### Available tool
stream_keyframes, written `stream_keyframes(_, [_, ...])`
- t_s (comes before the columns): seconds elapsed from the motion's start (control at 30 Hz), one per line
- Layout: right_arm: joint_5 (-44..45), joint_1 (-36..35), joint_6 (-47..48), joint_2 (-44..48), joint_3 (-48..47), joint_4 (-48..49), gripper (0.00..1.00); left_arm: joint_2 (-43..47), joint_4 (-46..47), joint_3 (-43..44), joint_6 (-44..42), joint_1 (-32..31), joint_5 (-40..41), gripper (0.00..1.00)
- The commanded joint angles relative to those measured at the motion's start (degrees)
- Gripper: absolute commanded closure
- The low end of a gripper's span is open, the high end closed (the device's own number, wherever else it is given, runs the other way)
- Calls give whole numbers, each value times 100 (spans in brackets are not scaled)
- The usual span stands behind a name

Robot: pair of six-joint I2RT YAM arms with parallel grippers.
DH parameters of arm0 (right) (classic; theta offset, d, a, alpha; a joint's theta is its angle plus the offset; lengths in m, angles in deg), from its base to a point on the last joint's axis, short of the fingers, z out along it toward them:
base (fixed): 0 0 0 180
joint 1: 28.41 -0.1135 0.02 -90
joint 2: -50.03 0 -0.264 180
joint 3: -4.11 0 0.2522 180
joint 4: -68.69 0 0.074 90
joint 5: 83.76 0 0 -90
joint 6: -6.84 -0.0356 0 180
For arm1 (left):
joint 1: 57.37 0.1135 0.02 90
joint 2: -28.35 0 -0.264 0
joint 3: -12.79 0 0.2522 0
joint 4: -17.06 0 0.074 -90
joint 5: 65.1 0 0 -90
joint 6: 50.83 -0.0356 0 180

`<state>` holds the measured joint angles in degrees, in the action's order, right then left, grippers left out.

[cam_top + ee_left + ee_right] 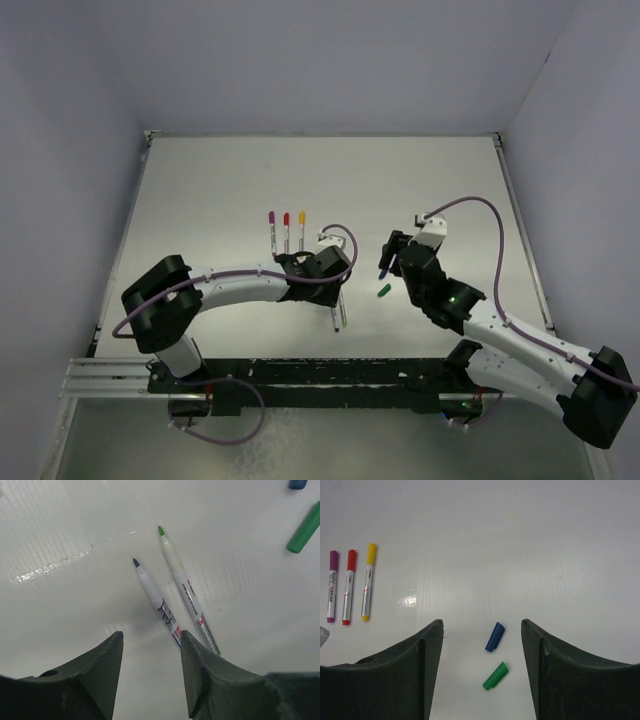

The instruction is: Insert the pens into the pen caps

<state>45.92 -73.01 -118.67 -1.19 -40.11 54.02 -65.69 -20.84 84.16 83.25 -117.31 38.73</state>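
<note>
Two uncapped pens lie side by side on the white table, one with a dark blue tip (pixel 155 600) and one with a green tip (pixel 182 582). My left gripper (pixel 151 640) hovers open just above their rear ends with nothing between its fingers; the blue-tipped pen's end runs behind the right finger. A blue cap (pixel 495 636) and a green cap (pixel 495 675) lie loose between the fingers of my open right gripper (pixel 481 625), which hangs above them. In the top view the left gripper (pixel 333 278) and right gripper (pixel 392 252) face each other near the table's middle.
Three capped pens, magenta (pixel 331 586), red (pixel 349 587) and yellow (pixel 368 581), lie in a row behind the left gripper. The green cap (pixel 304 530) lies to the right of the uncapped pens. Grey walls enclose the table (pixel 200 200).
</note>
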Motion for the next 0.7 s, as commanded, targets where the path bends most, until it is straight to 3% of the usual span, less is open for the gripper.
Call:
stream_keyframes(0.0, [58, 20, -114, 69, 44, 215, 34, -147, 161, 185, 136, -42, -44, 47])
stream_keyframes(0.37, [-57, 21, -95, 3, 77, 422, 35, -373, 263, 278, 78, -70, -150, 47])
stream_keyframes(0.67, [-35, 16, -77, 58, 101, 477, 35, -529, -179, 302, 49, -84, -187, 51])
